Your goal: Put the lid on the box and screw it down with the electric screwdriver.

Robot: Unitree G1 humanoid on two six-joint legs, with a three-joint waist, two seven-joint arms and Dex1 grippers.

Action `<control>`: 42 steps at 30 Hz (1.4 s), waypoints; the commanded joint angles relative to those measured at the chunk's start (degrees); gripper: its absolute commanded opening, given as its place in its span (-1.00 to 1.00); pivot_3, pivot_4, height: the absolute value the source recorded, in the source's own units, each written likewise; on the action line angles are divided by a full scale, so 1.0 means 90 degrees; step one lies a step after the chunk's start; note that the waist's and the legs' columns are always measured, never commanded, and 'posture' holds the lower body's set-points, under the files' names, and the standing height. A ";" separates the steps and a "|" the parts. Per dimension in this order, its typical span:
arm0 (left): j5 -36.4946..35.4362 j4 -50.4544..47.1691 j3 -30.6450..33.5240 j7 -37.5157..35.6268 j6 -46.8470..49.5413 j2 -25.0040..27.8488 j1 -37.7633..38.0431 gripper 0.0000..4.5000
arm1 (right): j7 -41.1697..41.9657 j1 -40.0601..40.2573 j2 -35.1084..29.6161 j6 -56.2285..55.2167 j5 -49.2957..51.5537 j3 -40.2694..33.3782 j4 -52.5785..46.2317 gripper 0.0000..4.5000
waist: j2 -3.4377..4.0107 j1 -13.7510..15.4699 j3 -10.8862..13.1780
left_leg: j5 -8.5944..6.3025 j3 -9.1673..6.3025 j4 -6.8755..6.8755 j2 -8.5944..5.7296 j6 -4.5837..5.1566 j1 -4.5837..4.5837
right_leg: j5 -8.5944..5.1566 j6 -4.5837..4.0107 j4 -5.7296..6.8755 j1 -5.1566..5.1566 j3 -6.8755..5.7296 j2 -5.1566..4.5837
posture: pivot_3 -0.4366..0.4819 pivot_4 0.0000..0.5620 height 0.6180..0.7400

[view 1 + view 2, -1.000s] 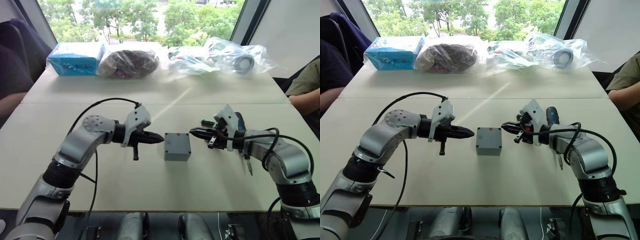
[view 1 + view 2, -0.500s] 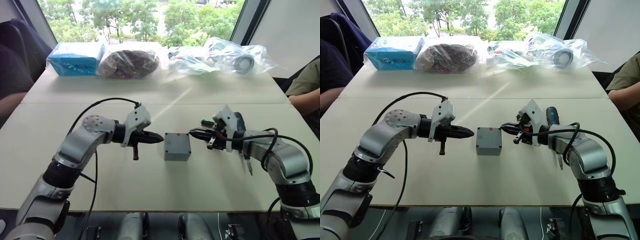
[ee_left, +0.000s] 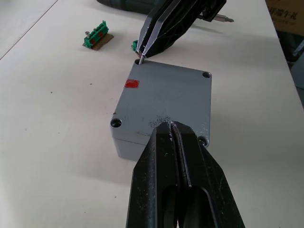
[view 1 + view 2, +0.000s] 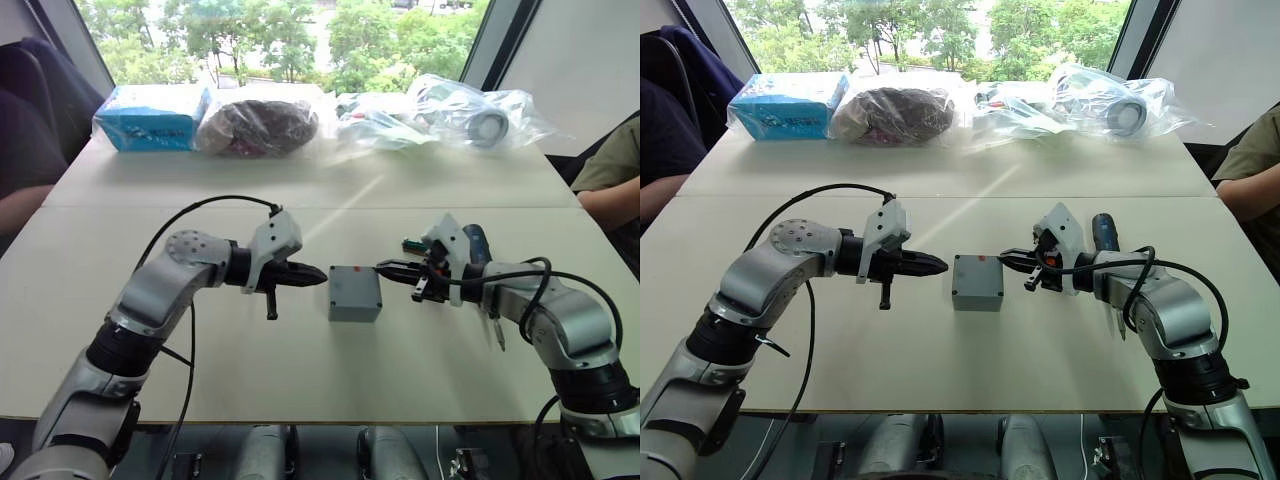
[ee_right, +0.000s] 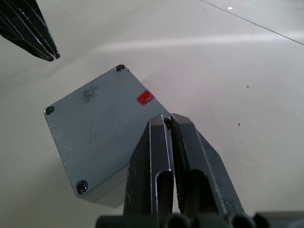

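Head views: the box (image 4: 354, 292) sits near the middle of the pale tabletop (image 4: 300, 380) with the lid (image 4: 977, 271) already seated on top, a small red mark near one corner. The left gripper (image 4: 318, 277) hangs at the box's 9 o'clock side, just apart from it, jaws closed on nothing. The right gripper (image 4: 1012, 258) reaches in from 3 o'clock, its tips over the lid's nearest corner, jaws pinched together. The electric screwdriver (image 4: 1102, 231) lies on the tabletop behind the right forearm, at about 2 o'clock from the box. Along the far edge lie a blue package (image 4: 152, 117) and several clear plastic bags (image 4: 470, 110).

Left wrist view: the closed fingers (image 3: 178, 161) hover just short of the lid's edge. Opposite, the right gripper's tips meet over a corner screw hole (image 3: 138, 61). A green connector piece (image 3: 97, 37) lies beyond the box.

Right wrist view: the shut fingers (image 5: 164, 147) pinch something small at their tips; what it is cannot be told.
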 commanded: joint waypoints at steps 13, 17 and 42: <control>0.0032 -0.0071 0.0054 0.0058 -0.0127 -0.0050 -0.0044 -1.00 | 0.0015 -0.0400 0.0073 -0.0297 -0.0305 0.0201 0.0178 -0.96 | 0.0000 -0.0002 0.0000 | 0.0001 0.0000 0.0000 0.0000 -0.0001 0.0000 | 0.0000 0.0000 0.0000 0.0000 0.0000 0.0000 | -0.05 -0.47 1.00; 0.0029 -0.0068 0.0061 0.0076 -0.0133 -0.0058 -0.0040 -1.00 | 0.0048 -0.0412 0.0085 -0.0293 -0.0334 0.0226 0.0196 -0.96 | 0.0000 0.0001 0.0000 | 0.0001 0.0000 0.0000 0.0000 -0.0001 0.0000 | 0.0000 0.0000 0.0000 0.0000 0.0000 0.0000 | -0.05 -0.47 1.00; -0.0574 -0.0168 0.0534 -0.0018 0.0008 -0.0247 -0.0439 -1.00 | -0.1051 -0.1257 -0.0817 0.2631 0.0934 -0.2092 0.0493 0.56 | 0.0000 0.0000 0.0000 | 0.0001 0.0000 -0.0001 0.0000 -0.0002 0.0000 | 0.0000 -0.0001 0.0000 0.0001 -0.0001 -0.0003 | -0.05 -0.47 1.00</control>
